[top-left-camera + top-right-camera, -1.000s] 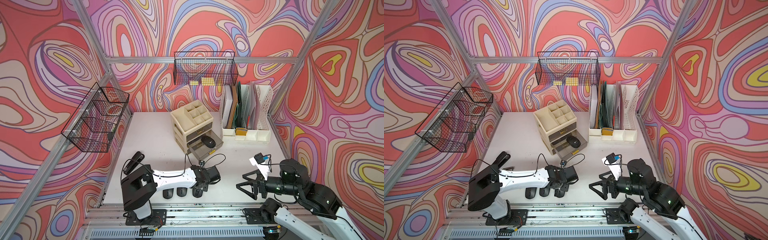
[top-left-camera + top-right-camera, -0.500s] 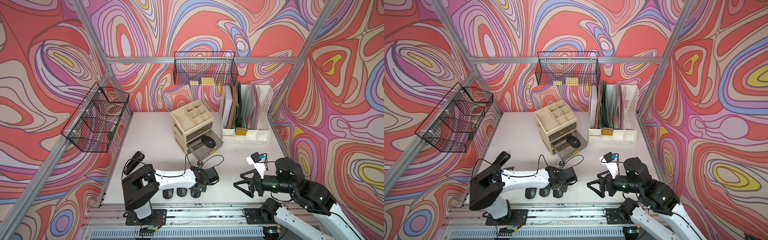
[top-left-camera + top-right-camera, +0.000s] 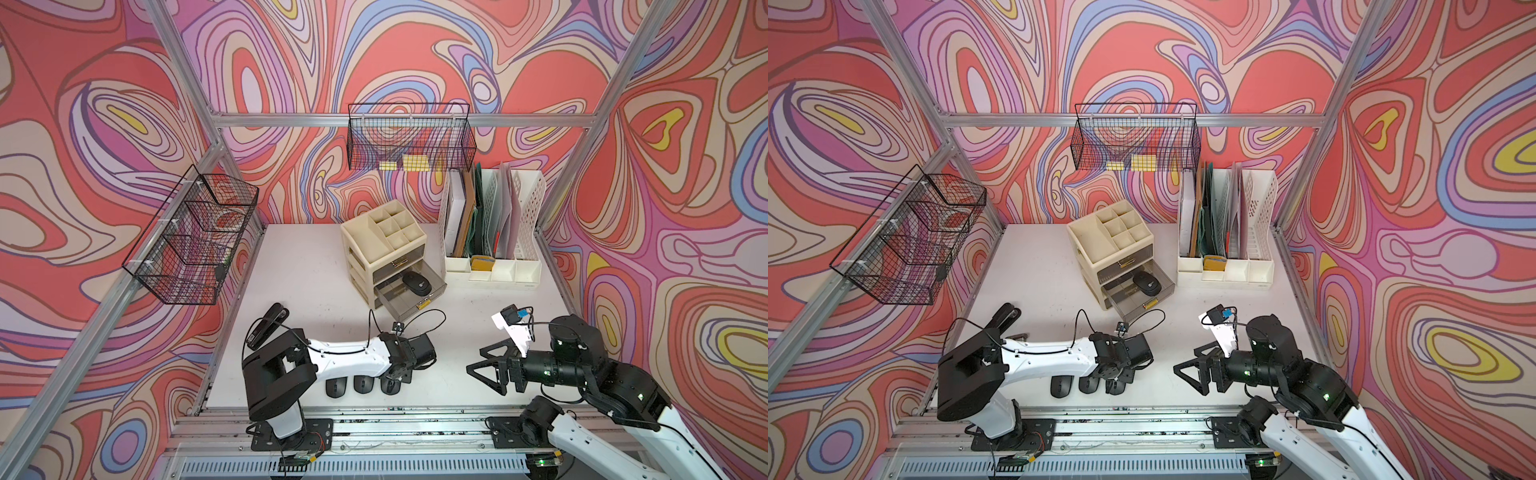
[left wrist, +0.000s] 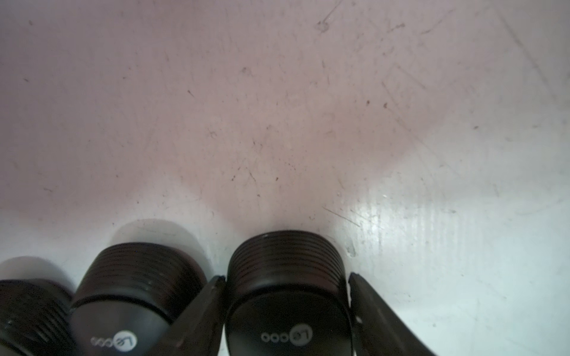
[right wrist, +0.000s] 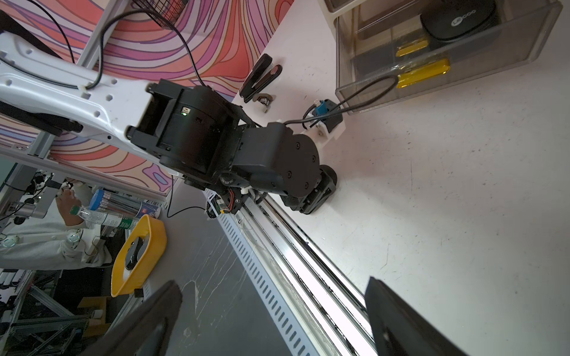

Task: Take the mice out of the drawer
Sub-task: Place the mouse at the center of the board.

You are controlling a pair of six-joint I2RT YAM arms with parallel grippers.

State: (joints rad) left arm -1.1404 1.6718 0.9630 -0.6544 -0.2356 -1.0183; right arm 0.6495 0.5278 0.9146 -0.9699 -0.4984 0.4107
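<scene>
Jaws of the left gripper are standing loosely around one mouse, which is resting on the white table. In the left wrist view one finger is lying against the mouse's side while the other is showing a thin gap, so the grip is looking slack rather than clamped.

Two more mice are sitting in a row on this gripper's left. The nearer mouse is lying just beside the touching finger, and the farther mouse is sitting just beyond it. In both top views the row is lying along the table's front edge.

A fourth mouse is lying in the pulled-out smoky drawer of the cream organiser, well ahead of both grippers, toward the back wall.

The right gripper is hovering above the table, well apart on the left gripper's right side. Its fingers are spreading wide and holding nothing, and it is pointing toward the left arm.

A black stapler is lying ahead and to the left of the left gripper.
</scene>
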